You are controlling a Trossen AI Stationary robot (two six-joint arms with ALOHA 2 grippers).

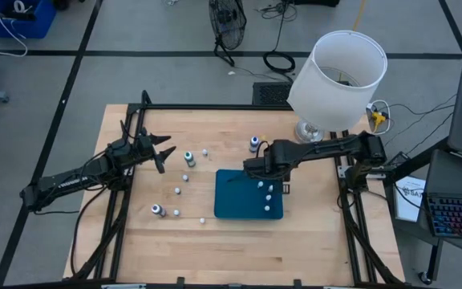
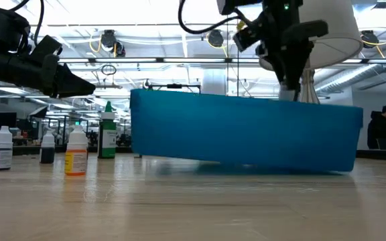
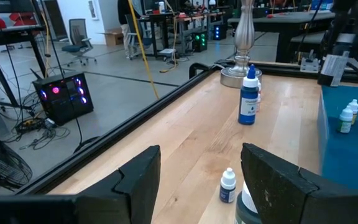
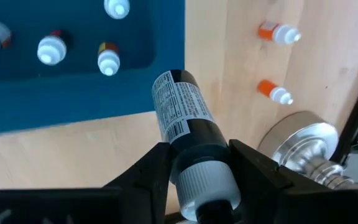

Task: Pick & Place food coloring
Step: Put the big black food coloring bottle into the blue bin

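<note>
On your left, the left hand [image 1: 160,152] hovers released over the surface [image 1: 167,241], where several food coloring bottles [image 1: 189,158] are not yet collected, from the green-capped one nearby down to the front edge. At centre, the teal tray [image 1: 235,201] already holds a few small bottles. On your right, the right hand [image 1: 251,167] hangs over the tray's far edge, clenched on a dark bottle [image 4: 188,127], so the job looks under halfway done.

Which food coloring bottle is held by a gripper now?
The dark bottle with a white label, clamped between the right gripper's jaws above the teal tray's edge; all others stand free.
</note>
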